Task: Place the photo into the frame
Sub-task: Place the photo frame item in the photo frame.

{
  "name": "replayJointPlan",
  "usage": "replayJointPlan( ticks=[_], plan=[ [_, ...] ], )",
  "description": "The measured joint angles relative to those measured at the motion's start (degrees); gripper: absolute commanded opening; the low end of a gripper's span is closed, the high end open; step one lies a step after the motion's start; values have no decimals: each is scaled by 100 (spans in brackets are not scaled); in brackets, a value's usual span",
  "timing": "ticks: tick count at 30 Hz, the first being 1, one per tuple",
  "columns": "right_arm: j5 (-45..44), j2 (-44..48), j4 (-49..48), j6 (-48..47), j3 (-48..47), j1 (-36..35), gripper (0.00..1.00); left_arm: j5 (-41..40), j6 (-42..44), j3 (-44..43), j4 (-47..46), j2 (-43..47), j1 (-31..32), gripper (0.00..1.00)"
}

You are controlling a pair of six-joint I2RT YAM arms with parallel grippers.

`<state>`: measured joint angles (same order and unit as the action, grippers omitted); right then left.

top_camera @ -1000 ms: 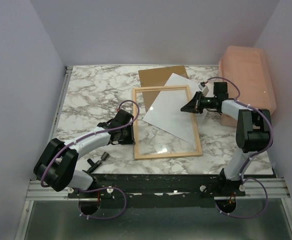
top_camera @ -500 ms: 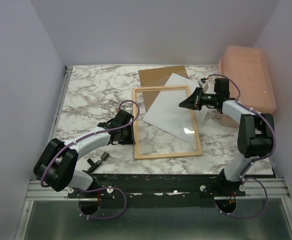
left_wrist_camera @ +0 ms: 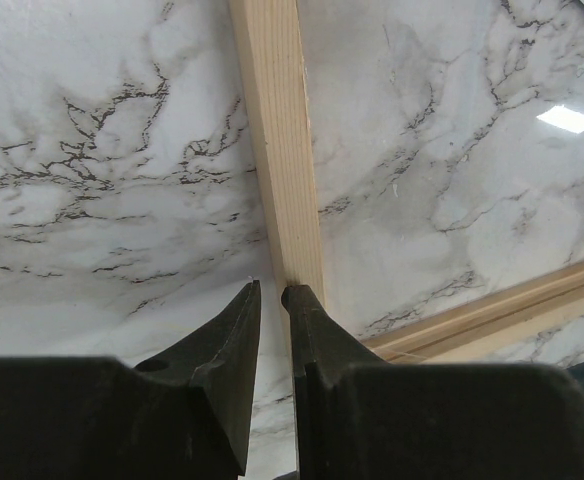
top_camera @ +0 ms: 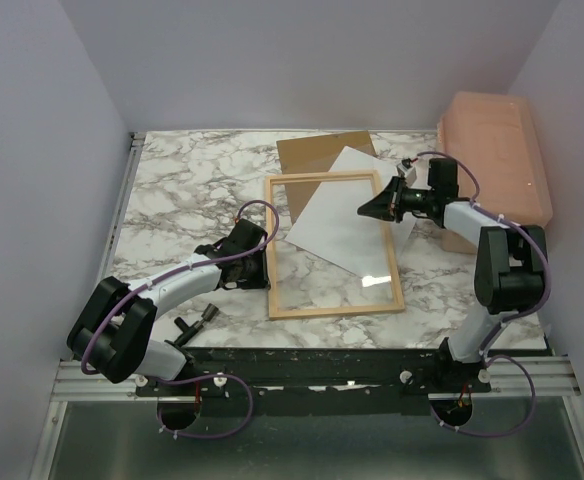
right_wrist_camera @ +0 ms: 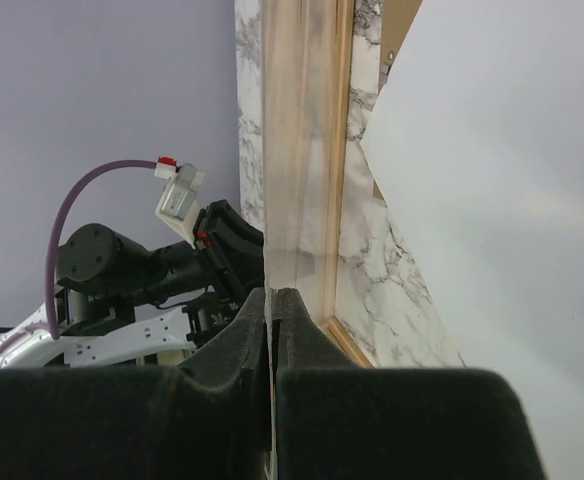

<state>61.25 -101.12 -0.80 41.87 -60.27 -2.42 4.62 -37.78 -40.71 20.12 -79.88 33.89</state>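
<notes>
**Table**: marbled white and grey top. All items below are laid on it.

**Frame**: thin pale wood rails around a clear pane. It is laid flat at the middle of the table, with the marble seen through the pane.

**Photo**: large sheet, shown white side up. It is laid askew under the far right part of the frame, not squared to the rails. Its near and left corners are spread under the pane. Its far corner is carried past the far rail onto the brown board. Its right edge is passed under the right rail.

**Brown board**: flat panel at the far side, just behind the frame. It is partly covered by the frame's far rail and by the sheet.

**Pink box**: set at the far right of the table, well apart from the frame.

**Right gripper**: turned sideways at the frame's right rail. Its jaws are pressed together above the photo.

**Left gripper**: lowered at the frame's left rail. Its jaws are parted by a slim gap. One fingertip is set against the wood and the other is held over the marble just outside the rail. Nothing is seen pinched between them.
</notes>
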Motion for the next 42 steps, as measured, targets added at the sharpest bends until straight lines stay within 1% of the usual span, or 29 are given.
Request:
replayJointPlan(
  ticks=[11,19,31,42],
  plan=[
    [-2,356,92,101,-129,-63,1,-9,2,0,-2,0,11,19],
    [-2,330,284,31,-205,-63,1,-11,2,0,-2,0,11,19],
    [-7,304,529,-22,-750,-63,1,-28,2,0,-2,0,26,19],
    [-55,50,730,-345,-651,-63,1,-35,4,0,-4,0,33,19]
  ],
)
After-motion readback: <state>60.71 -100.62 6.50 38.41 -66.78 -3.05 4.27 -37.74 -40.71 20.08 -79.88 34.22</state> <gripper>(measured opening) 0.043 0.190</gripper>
